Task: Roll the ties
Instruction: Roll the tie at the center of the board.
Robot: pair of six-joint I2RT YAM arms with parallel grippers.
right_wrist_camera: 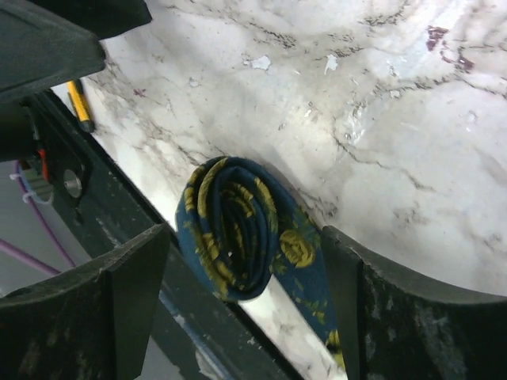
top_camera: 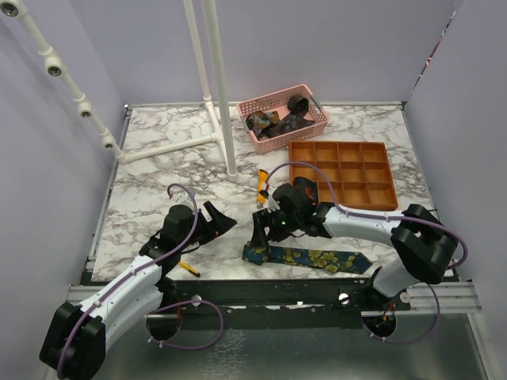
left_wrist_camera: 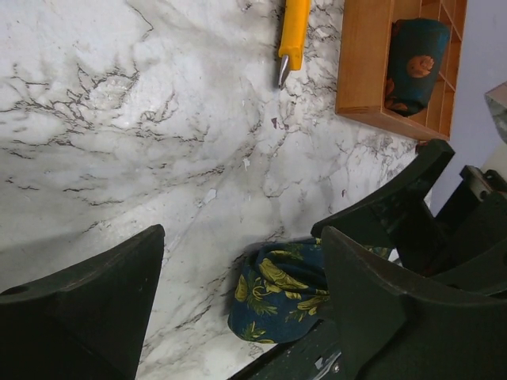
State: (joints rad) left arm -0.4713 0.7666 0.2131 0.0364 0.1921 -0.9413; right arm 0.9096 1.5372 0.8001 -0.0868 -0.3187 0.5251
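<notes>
A navy tie with yellow-green flowers (top_camera: 317, 259) lies flat along the table's near edge. Its left end is wound into a small coil (right_wrist_camera: 230, 226) (left_wrist_camera: 277, 289) standing on edge. My right gripper (right_wrist_camera: 245, 233) (top_camera: 261, 233) straddles that coil, open, with gaps on both sides. My left gripper (left_wrist_camera: 243, 233) (top_camera: 223, 225) is open too, just left of the coil, which sits near its right finger (left_wrist_camera: 372, 293). More dark ties (top_camera: 279, 120) are piled in the pink basket (top_camera: 255, 104). One coiled tie with orange print (left_wrist_camera: 416, 55) sits in a compartment of the wooden tray (left_wrist_camera: 360, 63).
The orange-brown compartment tray (top_camera: 342, 173) stands at the right, the pink basket behind it. An orange-yellow utility knife (top_camera: 262, 184) (left_wrist_camera: 295, 32) lies mid-table. A white pipe stand (top_camera: 222, 95) rises at the back. A small yellow tool (top_camera: 188, 269) lies on the table's near edge.
</notes>
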